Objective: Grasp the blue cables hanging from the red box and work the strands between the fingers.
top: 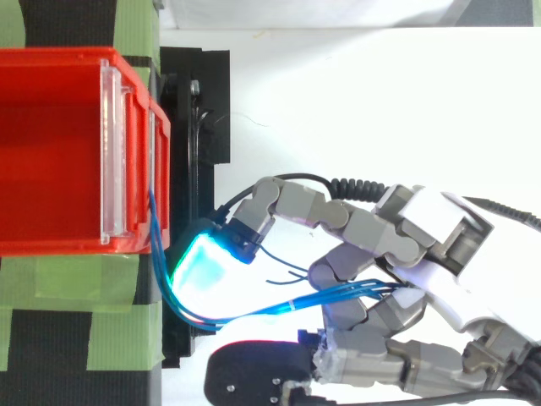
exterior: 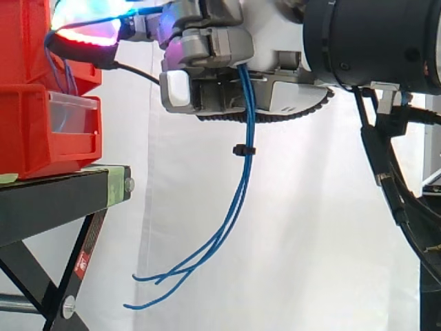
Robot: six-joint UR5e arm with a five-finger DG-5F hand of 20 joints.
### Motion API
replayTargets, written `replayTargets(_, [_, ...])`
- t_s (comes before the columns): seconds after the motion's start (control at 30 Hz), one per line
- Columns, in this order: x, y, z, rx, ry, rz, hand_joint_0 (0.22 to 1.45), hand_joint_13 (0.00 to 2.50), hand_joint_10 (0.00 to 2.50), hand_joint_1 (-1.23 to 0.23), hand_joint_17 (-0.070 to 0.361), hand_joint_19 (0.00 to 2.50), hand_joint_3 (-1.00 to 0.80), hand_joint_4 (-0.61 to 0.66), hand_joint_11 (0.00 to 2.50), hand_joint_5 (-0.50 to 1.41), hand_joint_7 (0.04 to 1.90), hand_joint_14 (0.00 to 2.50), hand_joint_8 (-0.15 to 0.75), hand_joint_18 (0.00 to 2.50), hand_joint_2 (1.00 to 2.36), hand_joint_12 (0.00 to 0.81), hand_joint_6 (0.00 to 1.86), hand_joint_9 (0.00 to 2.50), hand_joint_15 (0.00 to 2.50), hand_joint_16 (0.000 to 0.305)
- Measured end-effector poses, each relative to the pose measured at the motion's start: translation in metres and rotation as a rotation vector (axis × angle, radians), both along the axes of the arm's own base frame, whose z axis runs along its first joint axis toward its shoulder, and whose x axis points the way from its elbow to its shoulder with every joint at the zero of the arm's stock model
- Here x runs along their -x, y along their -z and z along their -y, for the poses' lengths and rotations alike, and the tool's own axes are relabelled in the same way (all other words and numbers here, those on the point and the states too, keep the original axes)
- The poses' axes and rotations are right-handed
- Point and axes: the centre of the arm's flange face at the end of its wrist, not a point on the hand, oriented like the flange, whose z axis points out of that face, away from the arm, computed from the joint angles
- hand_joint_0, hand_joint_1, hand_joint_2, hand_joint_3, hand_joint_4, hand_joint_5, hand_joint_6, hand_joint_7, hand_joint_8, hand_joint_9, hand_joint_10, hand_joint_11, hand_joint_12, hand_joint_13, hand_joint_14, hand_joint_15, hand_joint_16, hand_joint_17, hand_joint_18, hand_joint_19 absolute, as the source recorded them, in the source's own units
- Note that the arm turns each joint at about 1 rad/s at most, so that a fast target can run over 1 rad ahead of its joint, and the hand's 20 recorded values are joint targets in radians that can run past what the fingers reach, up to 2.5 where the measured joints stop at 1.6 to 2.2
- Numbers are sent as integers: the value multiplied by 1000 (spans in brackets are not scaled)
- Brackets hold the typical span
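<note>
Strands of thin blue cable [exterior: 247, 110] are running from front lip of red plastic bin [top: 51, 152], looping under cyan-glowing fingertip pad [top: 203, 262] and passing into grey robot hand [top: 397, 233]. We are seeing fingers curled around bundle, loose ends dangling below hand, small black tie [exterior: 243, 149] binding them partway down. We are judging working step under way. Doing it well: we are advising light grip, rolling strands pad against pad, leaving slack toward bin so cables are not jerking out, working above tie.

Black stand [exterior: 48, 207] with crossed legs, green tape [top: 63, 283] strips across its top, white curtain [exterior: 296, 227] behind
</note>
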Motion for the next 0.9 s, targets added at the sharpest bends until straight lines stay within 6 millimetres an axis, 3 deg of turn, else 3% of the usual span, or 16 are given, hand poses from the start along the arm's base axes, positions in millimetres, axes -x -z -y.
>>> replayTargets(0.03, [0,0,0,0,-3,-2,1136,1757,2500,-735,149,795,-11,169,2500,219,1244,2500,369,2045,1000,537,230,1558,1566,198])
replayTargets(0.13, [1,2,0,-5,-9,-6,920,1757,2500,-741,149,795,-379,171,2500,171,1282,2500,369,2045,1015,537,190,1558,1566,198])
replayTargets(0.2, [1,2,0,-9,-12,-8,920,1757,2500,-742,149,795,-458,166,2500,161,1291,2500,369,2045,1014,537,173,1558,1566,198])
replayTargets(0.27, [2,3,1,-11,-13,-10,1067,1757,2500,-751,149,795,-211,151,2500,151,1249,2500,369,2045,1013,537,231,1558,1566,198])
replayTargets(0.33, [2,3,1,-12,-14,-11,1130,1757,2500,-751,149,795,-86,139,2500,151,1224,2500,369,2045,1010,537,262,1558,1566,198])
replayTargets(0.5, [2,3,1,-14,-15,-10,1095,1757,2500,-771,149,795,-69,133,2500,135,1225,2500,369,2045,1008,537,277,1558,1566,198])
replayTargets(0.7, [2,3,1,-16,-15,-9,1304,1757,2500,-736,149,795,-36,74,2500,192,1176,2500,369,2045,1009,537,374,1558,1566,198])
replayTargets(0.9, [2,4,1,-18,-16,-10,1329,1757,2500,-710,149,795,37,11,2500,424,1311,2500,369,2045,1011,537,150,1558,1566,198])
